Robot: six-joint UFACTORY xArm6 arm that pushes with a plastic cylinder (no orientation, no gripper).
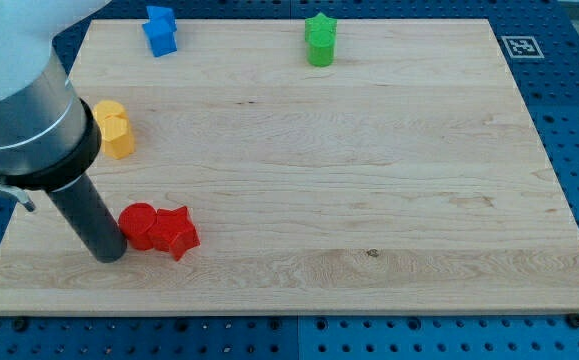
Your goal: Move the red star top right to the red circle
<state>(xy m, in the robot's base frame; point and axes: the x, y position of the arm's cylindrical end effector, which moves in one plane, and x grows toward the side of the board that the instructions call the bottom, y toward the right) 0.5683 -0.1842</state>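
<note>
The red star (176, 233) lies at the view's lower left of the wooden board (369, 200), touching the right side of the red circle (139, 224). My tip (109, 256) rests on the board just left of and slightly below the red circle, very close to it or touching; the dark rod rises up to the left into the grey arm body.
A yellow block (115, 129) sits at the left edge above my rod. A blue block (159, 30) is at the top left. A green star (320, 40) is at the top middle. A marker tag (520, 46) lies off the board's top right corner.
</note>
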